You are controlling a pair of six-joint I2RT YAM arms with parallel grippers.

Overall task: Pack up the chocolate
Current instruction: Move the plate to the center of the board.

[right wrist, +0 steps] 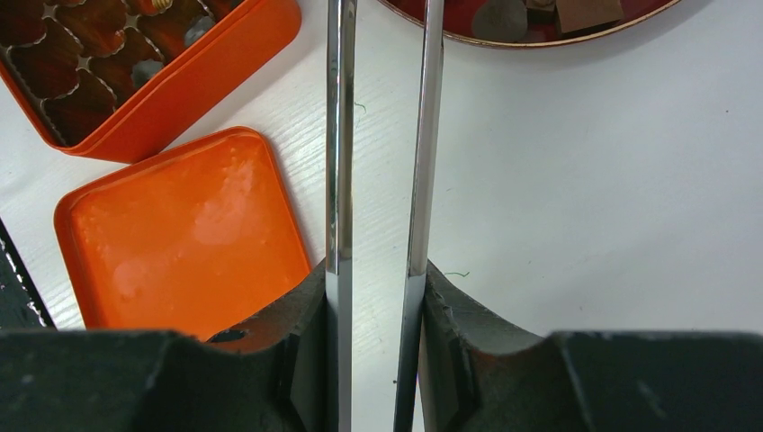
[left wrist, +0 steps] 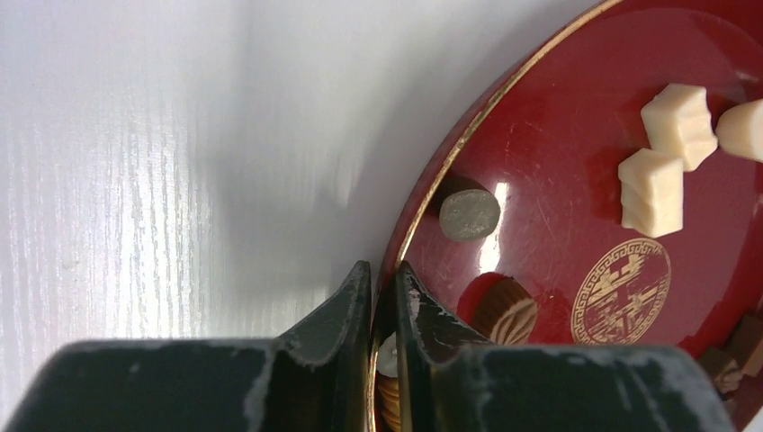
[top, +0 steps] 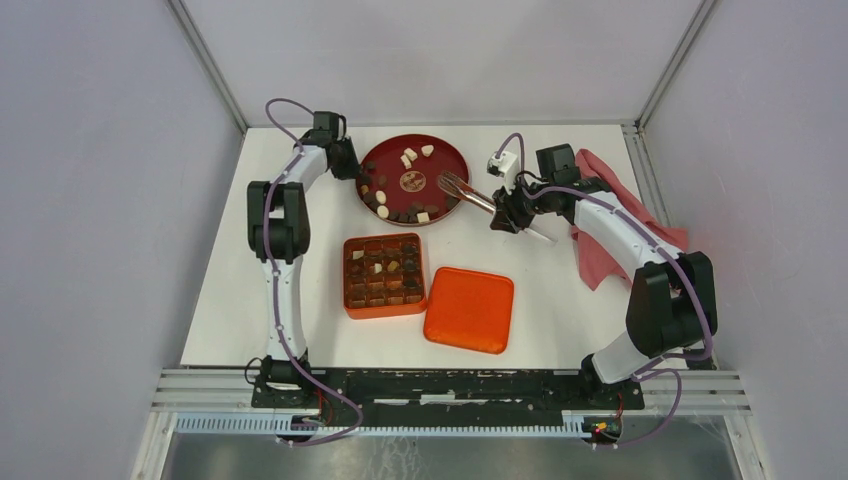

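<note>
The chocolate (top: 400, 212) lies as small dark and cream pieces on a red plate (top: 440, 160), mostly along its near and left edge. Several more pieces sit in the cells of an orange box (top: 384, 275). My left gripper (left wrist: 384, 281) is shut on the plate's gold-edged left rim (left wrist: 450, 153). Just past it lie a grey-brown round piece (left wrist: 470, 214) and cream blocks (left wrist: 652, 189). My right gripper (right wrist: 378, 279) is shut on metal tongs (right wrist: 340, 135). The tongs' (top: 465, 190) tips reach over the plate's right side, spread apart with nothing seen between them.
The box's orange lid (top: 469, 309) lies flat to the right of the box, near the table's front. A pink cloth (top: 610, 240) is bunched under the right arm at the table's right edge. White walls enclose the table.
</note>
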